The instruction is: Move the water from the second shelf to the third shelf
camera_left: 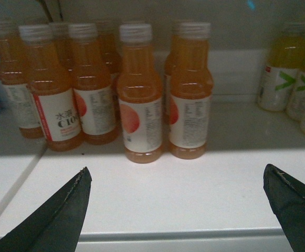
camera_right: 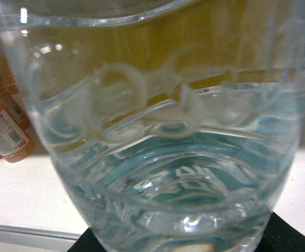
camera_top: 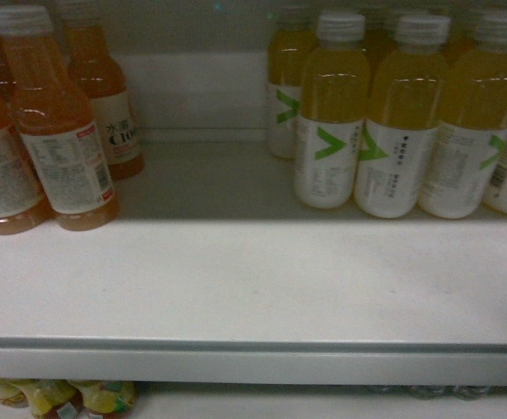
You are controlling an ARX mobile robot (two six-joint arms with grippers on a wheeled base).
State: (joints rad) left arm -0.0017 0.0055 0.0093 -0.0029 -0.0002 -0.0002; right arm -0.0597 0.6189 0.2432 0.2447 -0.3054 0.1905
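Filling my right wrist view, the water bottle [camera_right: 152, 147] is sitting held in the right fingers, dark tips at its base; its long axis seems along the camera line, orientation unclear. Left fingers [camera_left: 183, 205] are hanging wide, empty. Risk: clipping the orange-drink bottles [camera_top: 52, 131] beside the shelf [camera_top: 253, 288] gap.

A shelf [camera_top: 253, 288] carries orange-drink bottles [camera_top: 57, 131] at its back left corner and yellow-drink bottles [camera_top: 393, 122] at its back right. The shelf's front edge lies before both groups.
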